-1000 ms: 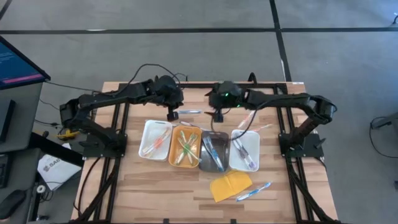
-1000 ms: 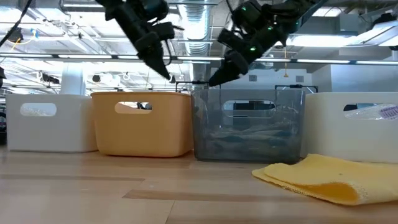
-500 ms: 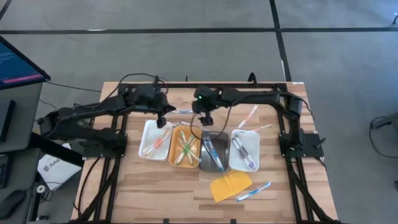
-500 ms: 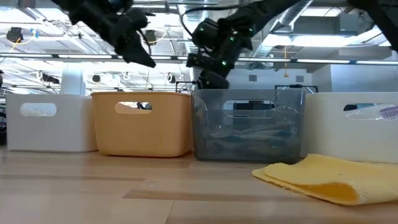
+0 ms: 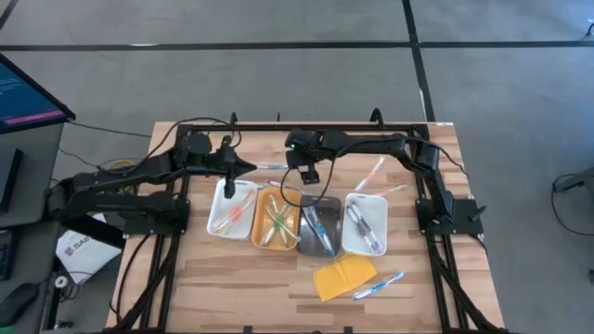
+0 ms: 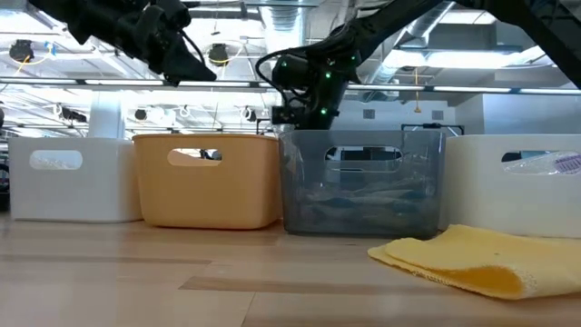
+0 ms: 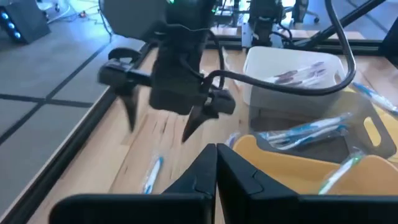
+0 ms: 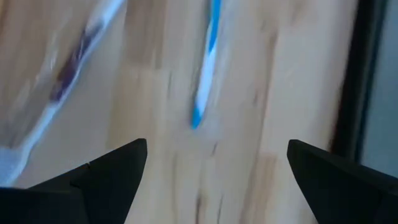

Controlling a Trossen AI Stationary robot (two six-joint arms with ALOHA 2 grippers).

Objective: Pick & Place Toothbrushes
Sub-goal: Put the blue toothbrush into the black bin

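The light wooden slatted table (image 5: 232, 278) carries a row of four rectangular bins: a white plastic bin (image 5: 232, 206) at the left end, an orange plastic bin (image 5: 277, 219), a clear grey plastic bin (image 5: 318, 225) and a second white plastic bin (image 5: 365, 224) at the right end. Each already has thin plastic toothbrushes lying in it, so a good share of the sorting looks done.

In front of the row lies a yellow cloth-like pad (image 5: 343, 277), with a blue-and-white toothbrush (image 5: 379, 284) just beside it on the bare wood. Behind the bins more toothbrushes are loose on the table: a blue-handled one (image 8: 205, 62) near the back rail, and pale ones (image 5: 374, 173) behind the right-hand white bin. These are what is left, by my reading.

The right arm's dark two-finger gripper (image 5: 307, 175) hangs over the back of the table with its fingers (image 7: 130, 102) spread wide and nothing between them, the blue-handled toothbrush below (the likely next pick). The left arm's dark gripper (image 5: 234, 168) sits above the back edge of the left white bin, its fingertips pressed together and empty.
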